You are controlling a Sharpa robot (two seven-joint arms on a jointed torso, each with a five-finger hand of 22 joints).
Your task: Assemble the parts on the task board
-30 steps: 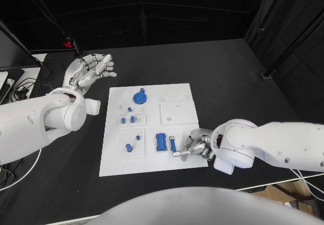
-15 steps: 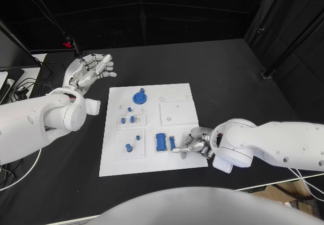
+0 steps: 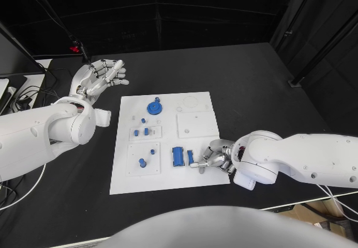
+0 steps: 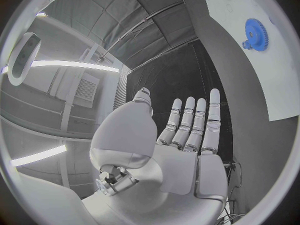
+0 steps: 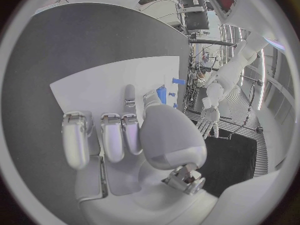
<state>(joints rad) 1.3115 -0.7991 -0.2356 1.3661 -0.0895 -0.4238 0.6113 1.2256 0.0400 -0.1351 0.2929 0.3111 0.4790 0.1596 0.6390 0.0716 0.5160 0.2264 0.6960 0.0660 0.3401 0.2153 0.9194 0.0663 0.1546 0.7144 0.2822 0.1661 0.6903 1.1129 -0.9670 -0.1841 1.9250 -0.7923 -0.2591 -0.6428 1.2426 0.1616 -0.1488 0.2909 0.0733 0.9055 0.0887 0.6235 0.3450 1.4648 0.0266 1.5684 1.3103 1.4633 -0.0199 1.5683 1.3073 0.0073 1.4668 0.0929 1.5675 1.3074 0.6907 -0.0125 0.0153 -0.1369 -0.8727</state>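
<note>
The left hand (image 3: pixel 103 76) hangs open and empty over the table beyond the white board (image 3: pixel 195 176). A small blue peg (image 3: pixel 191 157) near its front edge looks light, stiff and slippery, best pinched mid-length. The right hand (image 3: pixel 214 159) reaches it with fingers apart; whether it grips, I cannot tell.

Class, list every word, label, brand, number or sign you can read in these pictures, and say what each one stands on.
None: no readable text appears in any view.
The task board is plain white, with no print visible.
The blue parts, such as the gear and the block, carry no visible marks.
The left hand and right hand show no legible label.
</note>
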